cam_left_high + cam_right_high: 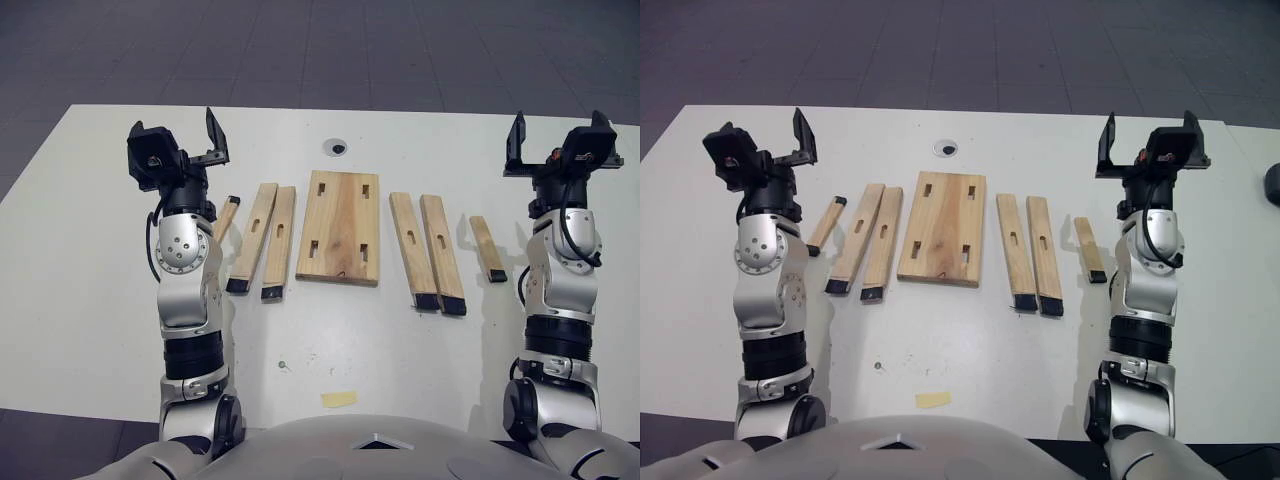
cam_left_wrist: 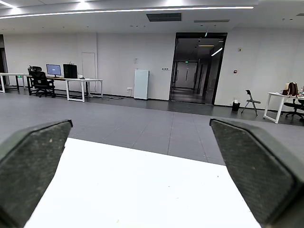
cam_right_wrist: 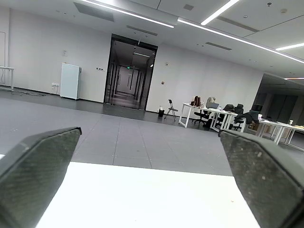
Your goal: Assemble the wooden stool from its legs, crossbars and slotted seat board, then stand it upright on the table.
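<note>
Standing by the white table (image 1: 90,250), I'd say nothing is joined yet, since every piece lies flat on it. The slotted seat board (image 1: 342,228) sits in the middle. The left pair of legs (image 1: 252,238) is just beside it on one side and the right pair of legs (image 1: 442,254) on the other. Their black-capped feet point toward the robot. A short left crossbar (image 1: 228,214) lies outside the left pair, partly behind the arm, and a right crossbar (image 1: 488,248) lies outside the right pair.

The left gripper (image 1: 178,140) and right gripper (image 1: 558,135) are raised over the far part of the table. Each has its jaws spread wide and holds nothing.

The step in hand looks like the first pick, most likely the right crossbar. The legs in each pair lie very close together, so a finger has little room between them. I'd later take the outer leg first, coming straight down across its narrow width. Gripping near the middle should keep it from tipping when lifted. The plain end, not the capped foot, probably goes toward the board's slots. The free gripper could steady the board, which may slide on that smooth top.
</note>
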Tool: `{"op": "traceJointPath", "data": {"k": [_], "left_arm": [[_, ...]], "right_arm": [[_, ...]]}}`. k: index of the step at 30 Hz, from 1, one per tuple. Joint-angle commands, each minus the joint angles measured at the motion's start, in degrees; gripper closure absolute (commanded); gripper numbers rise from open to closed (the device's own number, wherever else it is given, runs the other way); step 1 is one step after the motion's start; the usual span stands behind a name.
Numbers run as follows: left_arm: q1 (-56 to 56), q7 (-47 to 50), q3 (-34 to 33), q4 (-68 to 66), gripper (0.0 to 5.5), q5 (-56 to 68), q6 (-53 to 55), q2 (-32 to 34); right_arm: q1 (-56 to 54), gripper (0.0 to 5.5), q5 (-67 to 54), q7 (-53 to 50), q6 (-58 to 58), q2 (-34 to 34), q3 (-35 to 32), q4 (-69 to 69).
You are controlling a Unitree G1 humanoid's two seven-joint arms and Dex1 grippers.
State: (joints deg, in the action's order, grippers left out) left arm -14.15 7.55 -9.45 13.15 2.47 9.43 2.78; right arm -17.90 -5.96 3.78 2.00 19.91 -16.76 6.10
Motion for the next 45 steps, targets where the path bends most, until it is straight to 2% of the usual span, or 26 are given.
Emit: {"op": "traceJointPath", "data": {"k": [1,31,39,45], "left_arm": [[0.0,0.2,0.0,-0.2,0.10,-0.2,0.4,0.0],[1.3,1.9,0.8,0.5,0.10,-0.7,0.7,-1.3],[3.6,2.4,0.7,3.2,0.10,-1.2,2.6,-1.4],[5.4,3.5,1.1,4.9,0.10,-1.8,3.4,-2.6]], "right_arm": [[0.3,0.11,0.1,0.2,-0.9,-0.4,0.7,-0.6],[-1.8,0.11,0.6,2.7,-2.7,1.1,2.1,2.4],[10.2,0.11,-3.7,13.7,-18.3,6.3,2.9,-5.4],[12.6,0.11,-3.4,16.4,-27.2,10.1,3.1,-5.7]]}}
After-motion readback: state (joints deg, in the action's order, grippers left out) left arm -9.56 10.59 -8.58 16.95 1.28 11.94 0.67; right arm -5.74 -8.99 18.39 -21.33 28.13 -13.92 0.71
